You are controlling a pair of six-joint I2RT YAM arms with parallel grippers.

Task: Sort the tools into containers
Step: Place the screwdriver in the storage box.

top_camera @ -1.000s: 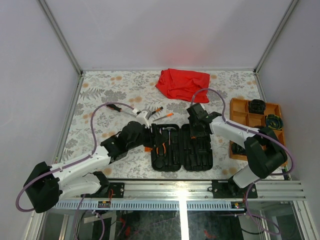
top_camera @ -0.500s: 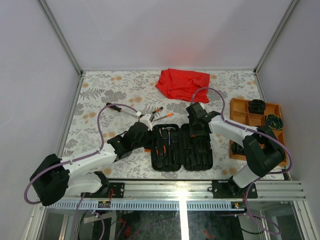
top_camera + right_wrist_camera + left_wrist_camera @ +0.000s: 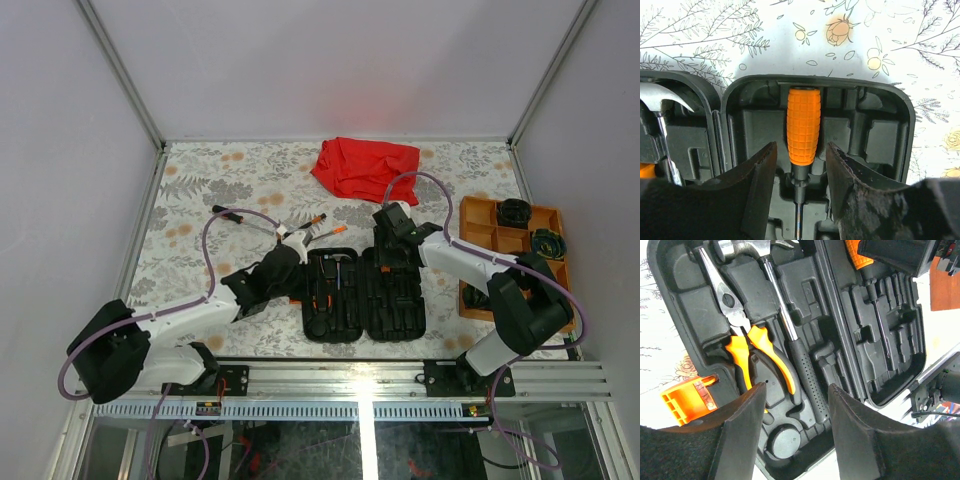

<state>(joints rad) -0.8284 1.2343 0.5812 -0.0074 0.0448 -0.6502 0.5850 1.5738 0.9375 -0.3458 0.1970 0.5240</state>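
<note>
A black case (image 3: 362, 295) lies open and flat on the flower-patterned counter (image 3: 200, 190), near its front edge, between the two arms. In the left wrist view, the case's left half holds pliers (image 3: 747, 340) with orange grips and a steel-headed hammer (image 3: 790, 335) with a black handle, both seated side by side in moulded slots, and an orange latch (image 3: 682, 400) sticks out from the case's edge. The left tool (image 3: 796, 390) hovers over this half with its fingers about halfway apart and nothing between them. In the right wrist view, an orange-handled screwdriver (image 3: 803, 125) lies in a slot at the far end of the case's right half. The right tool (image 3: 801, 150) sits over it with a finger on either side of the handle, spread apart with a gap on each side, so it grips nothing. Two thin screwdrivers (image 3: 325, 232) lie loose on the counter just beyond the case, and a third screwdriver (image 3: 228, 213) lies further left. An orange tray (image 3: 478, 215) with compartments sits at the right edge, and a red cloth (image 3: 365, 165) lies crumpled at the back.
</note>
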